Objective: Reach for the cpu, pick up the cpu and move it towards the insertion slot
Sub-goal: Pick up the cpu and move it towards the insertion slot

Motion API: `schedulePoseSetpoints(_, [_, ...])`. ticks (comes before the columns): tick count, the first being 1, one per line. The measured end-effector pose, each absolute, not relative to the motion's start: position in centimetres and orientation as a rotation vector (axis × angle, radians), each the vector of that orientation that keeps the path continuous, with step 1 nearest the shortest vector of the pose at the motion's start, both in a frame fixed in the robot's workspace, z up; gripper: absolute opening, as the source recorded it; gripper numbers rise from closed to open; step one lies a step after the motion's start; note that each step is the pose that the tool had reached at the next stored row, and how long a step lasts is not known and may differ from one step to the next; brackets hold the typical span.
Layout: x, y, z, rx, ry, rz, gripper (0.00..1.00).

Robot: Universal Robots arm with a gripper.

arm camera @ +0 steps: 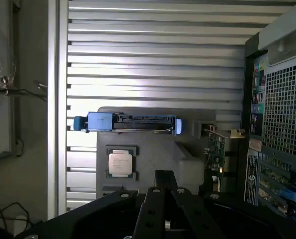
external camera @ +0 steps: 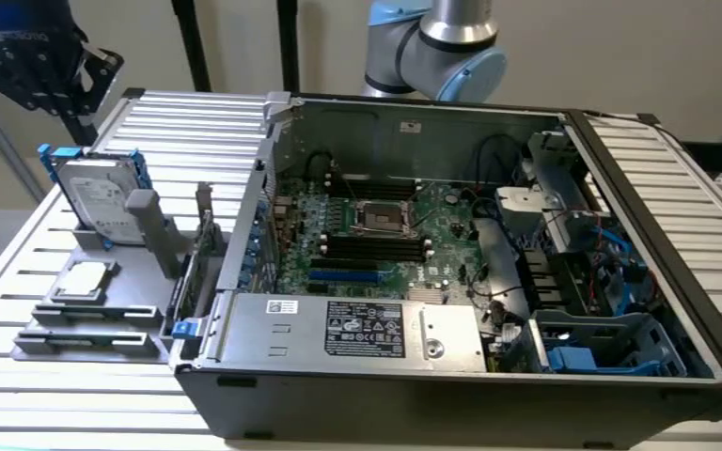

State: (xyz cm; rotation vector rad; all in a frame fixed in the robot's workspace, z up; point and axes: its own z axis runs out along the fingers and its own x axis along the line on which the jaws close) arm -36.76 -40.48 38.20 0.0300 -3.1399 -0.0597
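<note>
The gripper is closed, its fingers pressed together with nothing between them. It hangs high over the slatted table, near the hard drive. The cpu lies flat in a grey holder, just beside the drive and outside the computer case. To reach well, I judge the fingers should spread before descending, squared to the chip's edges and clear of the upright drive. The exterior view gives the insertion slot on the green board inside the case. The wrist view gives the chip's top from above.
</note>
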Motion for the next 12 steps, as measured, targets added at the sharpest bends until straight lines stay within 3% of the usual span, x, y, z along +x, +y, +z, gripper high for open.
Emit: schedulePoseSetpoints(12, [-41.7, -41.0, 37.3, 0.030, -3.140, -0.060, 0.11])
